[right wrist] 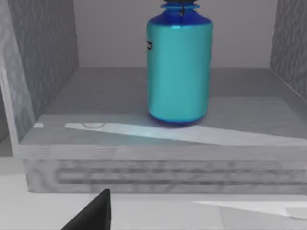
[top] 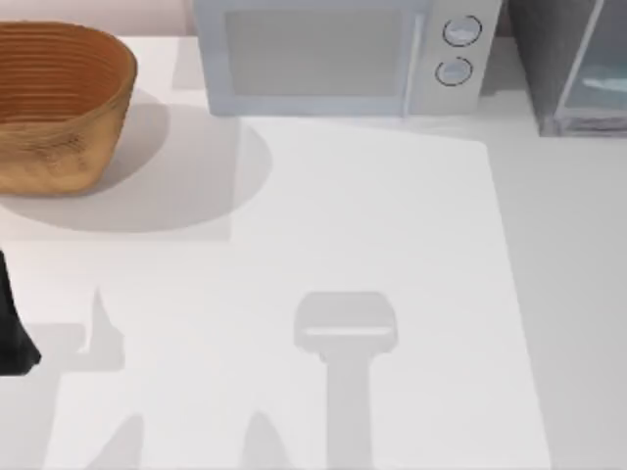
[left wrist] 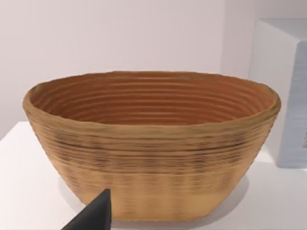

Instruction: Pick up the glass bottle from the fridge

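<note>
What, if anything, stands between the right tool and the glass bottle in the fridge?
Nothing visible does. In the right wrist view the glass bottle stands upright on the floor of the open fridge, with only the fridge's front lip ahead of the right tool's fingertip.

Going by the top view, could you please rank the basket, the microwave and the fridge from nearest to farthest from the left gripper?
The left gripper sits at the table's left edge.
1. Basket: far left corner, nearest.
2. Microwave: along the far edge, centre.
3. Fridge: far right corner, farthest.
</note>
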`<move>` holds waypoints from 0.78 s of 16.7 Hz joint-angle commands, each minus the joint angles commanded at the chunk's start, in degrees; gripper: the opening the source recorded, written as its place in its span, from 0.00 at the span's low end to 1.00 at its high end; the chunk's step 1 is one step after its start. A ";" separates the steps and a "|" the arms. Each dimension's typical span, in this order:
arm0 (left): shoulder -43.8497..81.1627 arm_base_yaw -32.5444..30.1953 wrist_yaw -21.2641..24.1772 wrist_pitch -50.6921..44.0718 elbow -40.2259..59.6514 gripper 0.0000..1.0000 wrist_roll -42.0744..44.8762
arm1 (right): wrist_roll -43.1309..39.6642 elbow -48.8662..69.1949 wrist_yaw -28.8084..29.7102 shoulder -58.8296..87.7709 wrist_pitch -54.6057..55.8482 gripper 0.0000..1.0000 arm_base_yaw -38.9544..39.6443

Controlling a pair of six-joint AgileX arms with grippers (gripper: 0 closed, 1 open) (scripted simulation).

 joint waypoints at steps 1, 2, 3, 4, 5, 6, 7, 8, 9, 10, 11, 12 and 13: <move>0.00 0.00 0.00 0.00 0.00 1.00 0.00 | -0.05 1.26 0.45 0.97 -0.50 1.00 0.41; 0.00 0.00 0.00 0.00 0.00 1.00 0.00 | -0.12 3.04 1.12 2.17 -1.27 1.00 0.98; 0.00 0.00 0.00 0.00 0.00 1.00 0.00 | -0.19 5.43 2.01 3.63 -2.33 1.00 1.73; 0.00 0.00 0.00 0.00 0.00 1.00 0.00 | -0.25 8.34 3.06 5.22 -3.61 1.00 2.62; 0.00 0.00 0.00 0.00 0.00 1.00 0.00 | -0.31 11.81 4.25 6.97 -5.10 1.00 3.65; 0.00 0.00 0.00 0.00 0.00 1.00 0.00 | -0.34 15.65 5.50 8.84 -6.73 1.00 4.78; 0.00 0.00 0.00 0.00 0.00 1.00 0.00 | -0.37 19.40 6.82 10.81 -8.52 1.00 6.01; 0.00 0.00 0.00 0.00 0.00 1.00 0.00 | -0.39 23.05 8.18 12.77 -10.41 1.00 7.31; 0.00 0.00 0.00 0.00 0.00 1.00 0.00 | -0.40 26.96 9.56 14.70 -12.34 1.00 8.64; 0.00 0.00 0.00 0.00 0.00 1.00 0.00 | -0.40 31.09 10.92 16.53 -14.29 1.00 9.97; 0.00 0.00 0.00 0.00 0.00 1.00 0.00 | -0.41 35.07 12.24 18.24 -16.18 1.00 11.26; 0.00 0.00 0.00 0.00 0.00 1.00 0.00 | -0.42 38.56 13.48 19.85 -17.96 1.00 12.47; 0.00 0.00 0.00 0.00 0.00 1.00 0.00 | -0.43 41.49 14.61 21.23 -19.60 1.00 13.57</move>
